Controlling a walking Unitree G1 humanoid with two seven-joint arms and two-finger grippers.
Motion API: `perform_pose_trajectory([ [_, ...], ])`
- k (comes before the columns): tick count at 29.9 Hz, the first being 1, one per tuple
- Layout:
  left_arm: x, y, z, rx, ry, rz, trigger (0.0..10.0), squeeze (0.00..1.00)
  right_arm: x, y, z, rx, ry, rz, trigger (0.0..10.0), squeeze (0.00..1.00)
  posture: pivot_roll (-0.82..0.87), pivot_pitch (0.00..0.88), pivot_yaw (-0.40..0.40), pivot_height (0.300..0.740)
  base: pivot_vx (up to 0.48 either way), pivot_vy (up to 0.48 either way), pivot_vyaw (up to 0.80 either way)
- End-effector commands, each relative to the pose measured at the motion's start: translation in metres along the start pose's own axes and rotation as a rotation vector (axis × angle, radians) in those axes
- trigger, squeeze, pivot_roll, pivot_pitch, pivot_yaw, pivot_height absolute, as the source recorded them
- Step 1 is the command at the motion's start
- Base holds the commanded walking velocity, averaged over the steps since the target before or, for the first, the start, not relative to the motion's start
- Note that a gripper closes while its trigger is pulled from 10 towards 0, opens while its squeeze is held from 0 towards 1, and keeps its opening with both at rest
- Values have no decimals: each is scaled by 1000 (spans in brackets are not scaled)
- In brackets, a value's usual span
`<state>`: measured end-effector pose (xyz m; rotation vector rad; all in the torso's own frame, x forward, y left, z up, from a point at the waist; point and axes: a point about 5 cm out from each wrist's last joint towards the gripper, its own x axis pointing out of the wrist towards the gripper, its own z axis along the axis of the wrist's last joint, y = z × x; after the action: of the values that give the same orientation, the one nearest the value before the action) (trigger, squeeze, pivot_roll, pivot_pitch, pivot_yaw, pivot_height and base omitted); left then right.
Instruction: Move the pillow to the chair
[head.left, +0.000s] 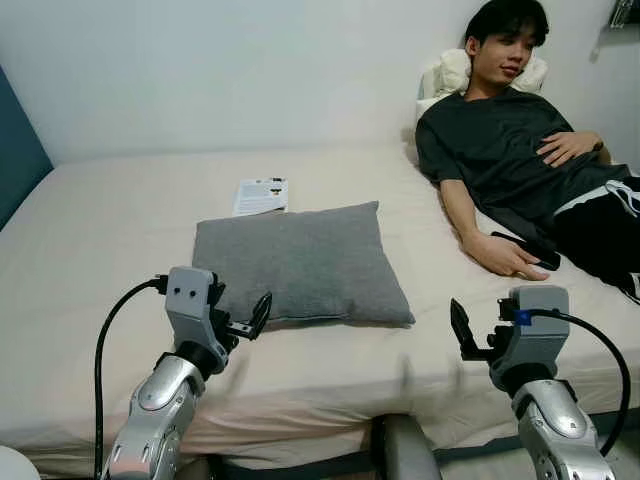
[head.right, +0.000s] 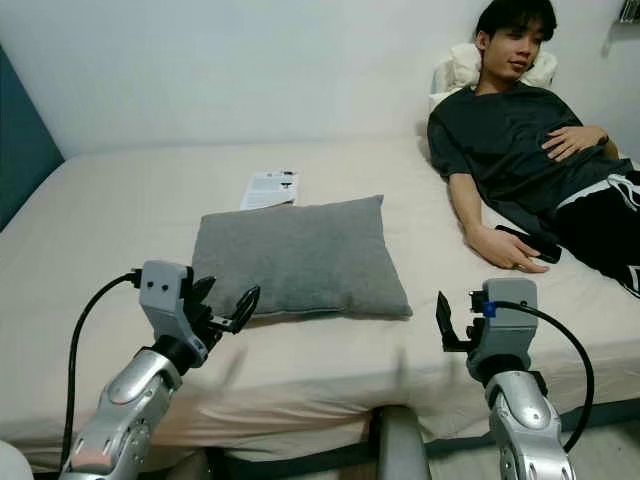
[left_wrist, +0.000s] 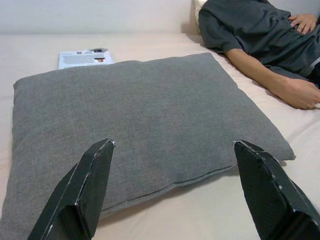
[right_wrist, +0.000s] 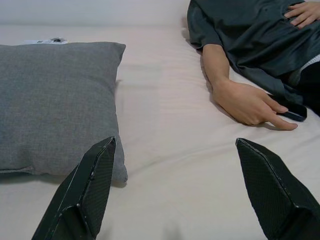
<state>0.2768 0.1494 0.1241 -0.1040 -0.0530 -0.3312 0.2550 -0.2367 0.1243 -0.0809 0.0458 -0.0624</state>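
You are facing a bed (head.left: 120, 230) with a smooth cream sheet, set against a plain pale wall, and the grey pillow (head.left: 300, 262) lies flat on it near the front edge, roughly midway along that edge. The left tool (head.left: 243, 318) hovers just short of the pillow's front left corner with its two fingers spread wide, gripping nothing; the right tool (head.left: 462, 332) hangs over the front edge beyond the pillow's right corner, also spread wide and gripping nothing. The chair is partly in view, in front of the bed between your arms. The pillow is a soft, plump rectangle in a coarse woven fabric with a sewn seam around it; it will likely sag and fold if pinched at one corner, and could slip out. A person (head.left: 520, 150) lies along the right side of the bed, one hand (head.left: 512, 257) resting by a dark phone (head.left: 535, 252) near the right tool, so a wide swing could strike that arm. A thin printed leaflet (head.left: 261, 195) behind the pillow could be dragged along.
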Motion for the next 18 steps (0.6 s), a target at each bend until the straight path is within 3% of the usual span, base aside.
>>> perform_pose_trajectory([
  [1, 1, 2, 3, 35, 3, -1, 10000, 0, 0, 3, 3, 8, -10, 8, 10000, 0, -110, 45, 12, 376, 0, 0, 0],
  [18, 1, 3, 2, 38, 5, 2, 10000, 0, 2, 3, 2, 12, -8, 9, 10000, 0, -108, 44, 11, 376, 0, 0, 0],
])
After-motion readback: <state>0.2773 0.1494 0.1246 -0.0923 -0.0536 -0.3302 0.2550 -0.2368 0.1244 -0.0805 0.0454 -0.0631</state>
